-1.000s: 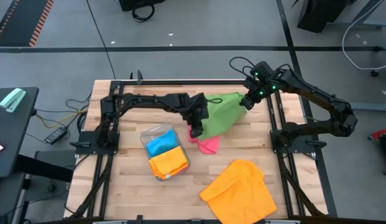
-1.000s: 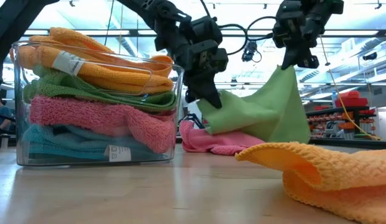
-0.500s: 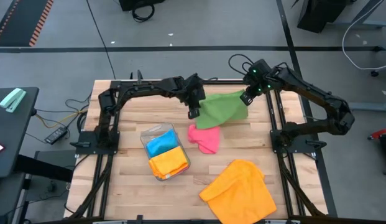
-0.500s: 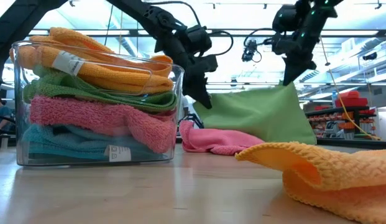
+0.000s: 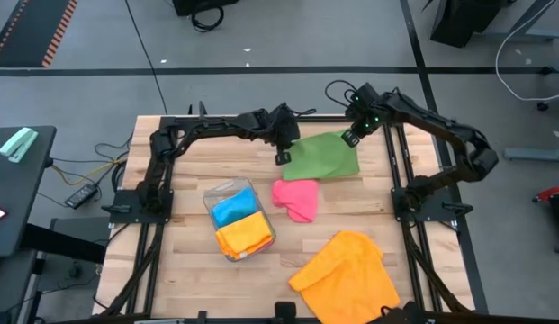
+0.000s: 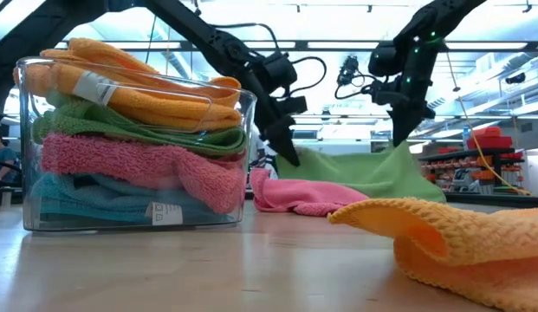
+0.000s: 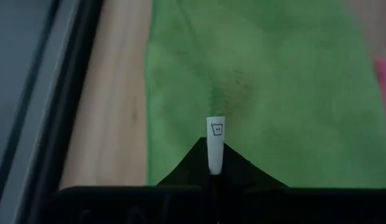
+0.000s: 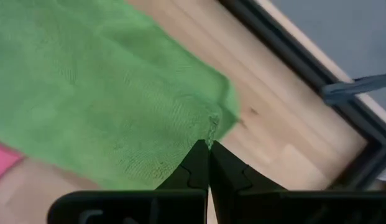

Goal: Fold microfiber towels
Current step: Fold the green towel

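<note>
A green microfiber towel (image 5: 321, 158) is held spread over the far part of the table; it also shows in the low view (image 6: 364, 172). My left gripper (image 5: 284, 155) is shut at the towel's left corner. My right gripper (image 5: 351, 137) is shut at its far right corner. A pink towel (image 5: 295, 198) lies crumpled on the table just nearer than the green one. An orange towel (image 5: 347, 274) lies loosely folded near the front right. My left gripper pinches the green towel's left corner, where a white care label (image 7: 215, 140) sticks out between the fingertips. The fingers slant down from the table's left. The towel runs down onto the table beyond them. My right gripper pinches the green towel's far right corner (image 8: 212, 127) between its two fingertips. The fingers slant down from the table's far right side. The corner is raised, and the towel runs down from it onto the table.
A clear plastic tray (image 5: 236, 220) of folded towels in orange, green, pink and blue stands left of centre; it fills the left of the low view (image 6: 134, 143). Dark frame rails (image 5: 401, 171) run along the table's sides.
Both grippers have gone toward the table's far edge and down, still shut on the green towel. The towel hung between them over the pink towel. Its nearer part now lies on the table beyond the pink towel, which is uncovered.
</note>
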`<action>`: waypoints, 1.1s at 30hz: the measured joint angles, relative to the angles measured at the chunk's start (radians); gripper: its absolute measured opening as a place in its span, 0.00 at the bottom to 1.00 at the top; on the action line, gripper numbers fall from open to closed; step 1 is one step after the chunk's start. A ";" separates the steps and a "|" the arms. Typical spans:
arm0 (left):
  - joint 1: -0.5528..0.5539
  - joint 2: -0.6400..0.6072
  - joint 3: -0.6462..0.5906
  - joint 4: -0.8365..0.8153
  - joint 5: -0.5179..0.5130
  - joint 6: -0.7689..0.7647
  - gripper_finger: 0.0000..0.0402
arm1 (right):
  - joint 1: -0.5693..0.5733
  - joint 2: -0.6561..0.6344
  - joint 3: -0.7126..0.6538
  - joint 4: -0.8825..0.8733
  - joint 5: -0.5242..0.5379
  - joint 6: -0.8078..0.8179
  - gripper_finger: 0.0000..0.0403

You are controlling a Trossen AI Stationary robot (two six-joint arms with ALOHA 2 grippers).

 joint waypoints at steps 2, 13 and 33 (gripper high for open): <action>0.002 0.016 0.001 0.027 -0.017 0.002 0.04 | -0.013 0.010 0.000 0.004 0.008 -0.002 0.02; 0.017 0.052 0.003 0.020 -0.103 0.015 0.04 | -0.046 0.036 0.000 0.053 0.012 -0.027 0.02; 0.016 -0.007 0.004 -0.017 -0.081 -0.006 0.56 | -0.058 0.091 0.000 0.036 -0.071 -0.004 0.39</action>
